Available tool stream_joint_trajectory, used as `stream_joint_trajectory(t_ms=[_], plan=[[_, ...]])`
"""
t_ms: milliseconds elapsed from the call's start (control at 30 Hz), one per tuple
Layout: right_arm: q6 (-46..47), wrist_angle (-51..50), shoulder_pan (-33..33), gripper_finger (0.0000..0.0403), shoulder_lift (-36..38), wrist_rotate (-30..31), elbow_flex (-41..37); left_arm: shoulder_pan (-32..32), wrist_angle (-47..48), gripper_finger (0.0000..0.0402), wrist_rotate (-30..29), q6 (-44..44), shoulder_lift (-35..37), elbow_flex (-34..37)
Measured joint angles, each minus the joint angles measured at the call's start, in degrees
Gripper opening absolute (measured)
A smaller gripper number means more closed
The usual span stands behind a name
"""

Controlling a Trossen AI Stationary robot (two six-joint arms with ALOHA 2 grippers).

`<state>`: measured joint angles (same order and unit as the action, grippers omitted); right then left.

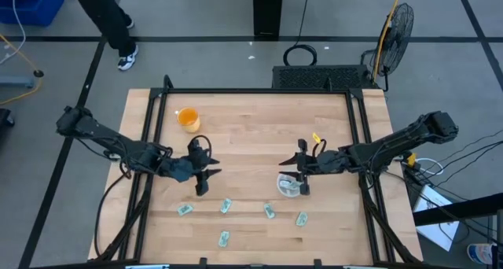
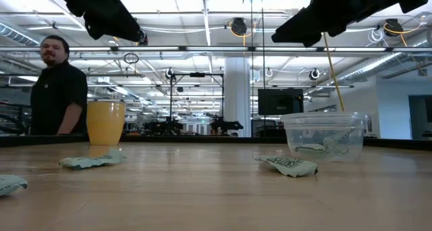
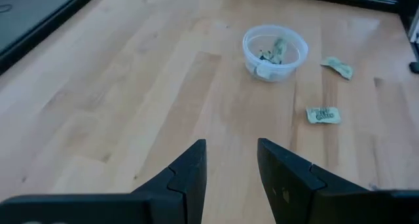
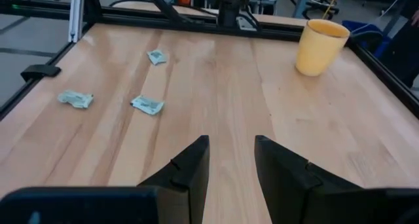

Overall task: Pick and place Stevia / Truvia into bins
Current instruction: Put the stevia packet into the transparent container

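Several green-and-white Stevia sachets (image 1: 225,206) lie flat along the table's near side; two more (image 3: 323,114) lie close to the clear cup. The clear bin (image 1: 288,184) stands right of centre with sachets (image 3: 277,48) inside it. My left gripper (image 1: 211,167) hovers open above the table left of centre, pointing toward the bin, nothing between its fingers (image 3: 190,178). My right gripper (image 1: 292,168) hovers open just beyond the bin's far side, pointing left, its fingers (image 4: 190,171) bare.
An orange cup (image 1: 189,118) stands at the far left of the table. Black frame rails (image 1: 149,135) run along the table's left, right and far edges. A person (image 2: 57,89) stands beyond the far left corner. A fan (image 1: 397,29) stands behind the far right corner.
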<state>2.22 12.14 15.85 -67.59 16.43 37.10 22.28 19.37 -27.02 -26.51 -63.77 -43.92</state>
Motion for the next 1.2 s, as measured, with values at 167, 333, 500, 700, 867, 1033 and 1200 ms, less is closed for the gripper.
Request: stream_joint_trajectory(t_ms=[167,333,500,700,867,1033,1200], plan=[[0.1,-0.1,0.0,0.0114,0.0,0.0,0.0,-0.2,-0.1,0.0140,1.0,4.5,0.0,0.0],[0.1,-0.1,0.0,0.0114,0.0,0.0,0.0,-0.2,-0.1,0.0140,1.5,5.1,0.0,0.0],[0.1,-0.1,0.0,0.0114,0.0,0.0,0.0,-0.1,-0.1,0.0140,1.5,5.1,0.0,0.0],[0.6,-0.9,0.0,0.0114,0.0,-0.5,0.0,-0.1,-0.1,0.0140,3.5,1.3,-0.1,0.0],[0.8,-1.2,0.0,0.0114,0.0,-3.0,0.0,3.3,-0.5,0.0140,6.2,-2.4,-5.6,0.0],[0.1,-0.6,0.0,0.0114,0.0,-3.0,0.0,7.2,-4.7,0.0140,6.2,-2.7,-13.2,0.1],[0.1,-0.7,0.0,0.0114,0.0,-3.0,0.0,10.4,-5.5,0.0140,8.6,-10.6,-18.8,0.0]])
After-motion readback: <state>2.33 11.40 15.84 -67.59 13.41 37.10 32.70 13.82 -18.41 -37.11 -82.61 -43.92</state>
